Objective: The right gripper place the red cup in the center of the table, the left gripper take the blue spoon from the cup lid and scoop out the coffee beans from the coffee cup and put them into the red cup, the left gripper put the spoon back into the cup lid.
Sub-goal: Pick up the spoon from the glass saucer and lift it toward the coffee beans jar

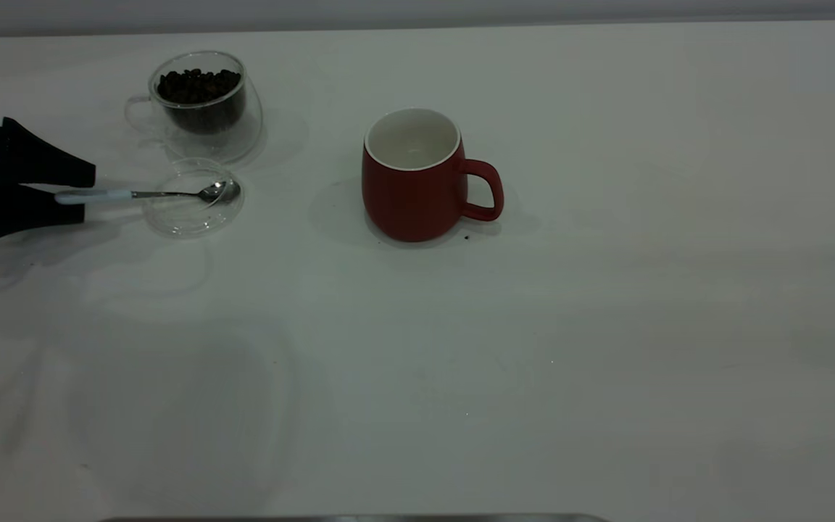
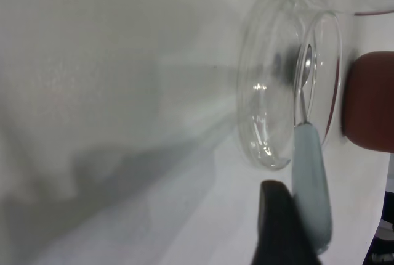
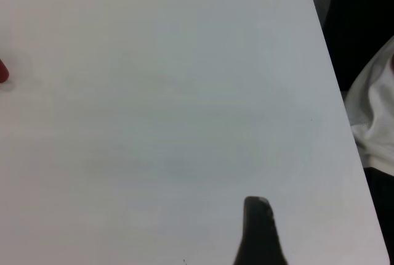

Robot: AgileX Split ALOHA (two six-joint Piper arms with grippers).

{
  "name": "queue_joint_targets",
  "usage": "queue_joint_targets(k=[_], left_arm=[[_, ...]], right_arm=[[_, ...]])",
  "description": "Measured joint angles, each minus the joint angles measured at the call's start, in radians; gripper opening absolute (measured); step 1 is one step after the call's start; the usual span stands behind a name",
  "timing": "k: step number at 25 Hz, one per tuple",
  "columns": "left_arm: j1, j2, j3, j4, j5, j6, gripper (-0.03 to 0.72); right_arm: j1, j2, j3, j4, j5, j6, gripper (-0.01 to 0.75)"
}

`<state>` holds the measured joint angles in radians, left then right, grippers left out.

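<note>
The red cup (image 1: 417, 185) stands upright and empty near the middle of the table (image 1: 533, 348), its handle pointing right. The clear coffee cup (image 1: 200, 101) with coffee beans (image 1: 197, 85) is at the back left. Just in front of it lies the glass cup lid (image 1: 193, 199) with the blue spoon (image 1: 135, 194) across it, bowl on the lid, pale handle sticking out left. My left gripper (image 1: 89, 193) is open, low at the far left, its fingers straddling the handle's end. In the left wrist view one finger (image 2: 280, 228) lies against the spoon handle (image 2: 311, 197). My right gripper (image 3: 258, 234) is over bare table at the right.
A tiny dark crumb (image 1: 467, 236) lies by the red cup's base. Open white table stretches right and in front of the cup. In the right wrist view the table's edge (image 3: 335, 86) has white cloth (image 3: 375, 123) and something dark beyond it.
</note>
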<state>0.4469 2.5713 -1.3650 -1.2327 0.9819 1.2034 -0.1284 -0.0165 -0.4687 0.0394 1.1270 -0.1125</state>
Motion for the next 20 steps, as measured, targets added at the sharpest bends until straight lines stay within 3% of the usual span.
queue_joint_targets(k=[8,15,20], left_arm=[[0.0,0.0,0.0,-0.001,0.028,0.001,0.35],[0.0,0.0,0.0,-0.001,0.03,0.002,0.153],[0.0,0.0,0.0,-0.002,0.039,0.002,0.127]], right_arm=[[0.0,0.0,0.0,0.0,0.0,0.0,0.573],[0.0,0.0,0.0,0.0,0.0,0.0,0.573],[0.0,0.0,0.0,0.0,0.0,0.0,0.573]])
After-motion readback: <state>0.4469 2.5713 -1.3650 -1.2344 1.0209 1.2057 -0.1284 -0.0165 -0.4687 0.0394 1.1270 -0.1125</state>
